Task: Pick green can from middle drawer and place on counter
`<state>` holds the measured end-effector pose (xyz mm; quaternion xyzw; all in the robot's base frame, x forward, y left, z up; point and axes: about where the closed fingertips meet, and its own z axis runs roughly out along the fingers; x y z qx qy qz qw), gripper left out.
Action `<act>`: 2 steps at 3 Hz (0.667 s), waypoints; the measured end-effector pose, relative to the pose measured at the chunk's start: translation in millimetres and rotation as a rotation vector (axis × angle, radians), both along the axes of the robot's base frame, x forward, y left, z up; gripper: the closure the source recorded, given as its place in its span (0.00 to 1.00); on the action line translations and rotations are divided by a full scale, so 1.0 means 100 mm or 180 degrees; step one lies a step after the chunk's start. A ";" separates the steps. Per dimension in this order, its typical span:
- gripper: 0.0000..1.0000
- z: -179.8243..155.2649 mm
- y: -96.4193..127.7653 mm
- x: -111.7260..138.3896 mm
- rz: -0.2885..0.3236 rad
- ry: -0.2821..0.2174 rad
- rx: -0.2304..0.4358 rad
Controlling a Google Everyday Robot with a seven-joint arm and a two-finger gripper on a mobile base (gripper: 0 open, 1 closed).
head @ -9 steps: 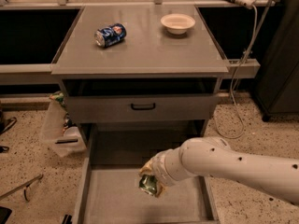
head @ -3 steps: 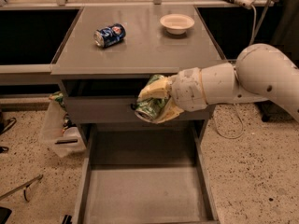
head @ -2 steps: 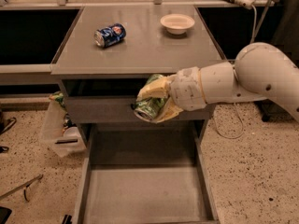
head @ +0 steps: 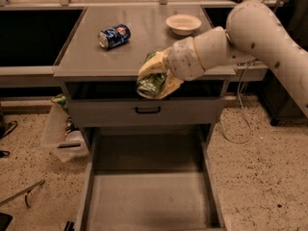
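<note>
My gripper [head: 154, 80] is shut on the green can [head: 149, 85], which lies on its side between the pale fingers with a silver end facing forward. It hangs in the air at the front edge of the counter [head: 144, 42], just above the closed drawer front. The white arm reaches in from the upper right. The middle drawer [head: 149, 196] is pulled out below, its flat floor bare.
A blue can [head: 114, 36] lies on its side at the counter's left. A white bowl [head: 183, 23] stands at the back right. A closed drawer front with a black handle [head: 147, 110] sits under the counter. Clutter [head: 65, 129] lies on the floor at left; a cable [head: 240, 119] at right.
The gripper has lifted the green can out of the middle drawer and raised it up to the counter's front edge. The drawer floor is now bare.
</note>
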<state>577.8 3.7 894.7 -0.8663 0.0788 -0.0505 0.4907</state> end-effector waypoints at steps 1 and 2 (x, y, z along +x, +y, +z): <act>1.00 0.03 0.21 0.45 0.0200 0.0023 -0.0044; 1.00 0.30 0.30 0.88 0.0214 -0.0142 0.0082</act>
